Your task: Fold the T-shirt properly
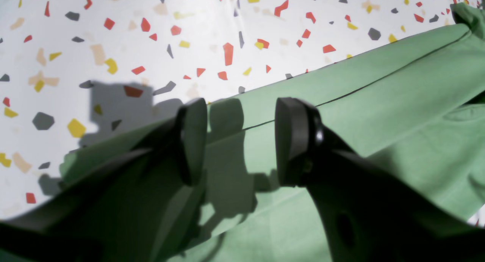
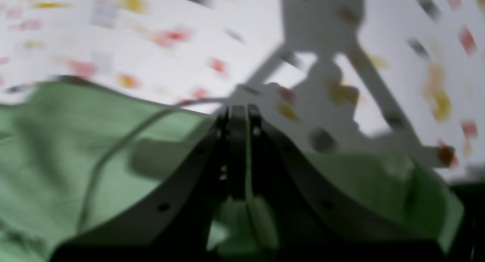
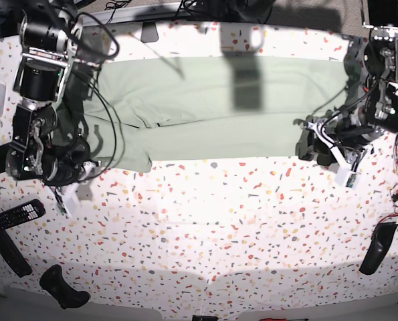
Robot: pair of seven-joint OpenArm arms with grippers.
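The pale green T-shirt (image 3: 219,100) lies spread across the far half of the speckled table (image 3: 219,227). My left gripper (image 1: 242,140) is open low over the shirt's edge (image 1: 379,102), its two black pads straddling a dark seam line. In the base view the left gripper (image 3: 311,142) sits at the shirt's right end. My right gripper (image 2: 238,152) is shut, with a thin fold of the green fabric (image 2: 57,148) pinched between its fingers; this view is blurred. In the base view the right gripper (image 3: 85,168) is at the shirt's left end.
A black remote (image 3: 18,214) lies near the table's left edge. A black handle-like object (image 3: 65,291) rests at the front left and another (image 3: 376,247) at the front right. Cables hang around both arm bases at the back corners.
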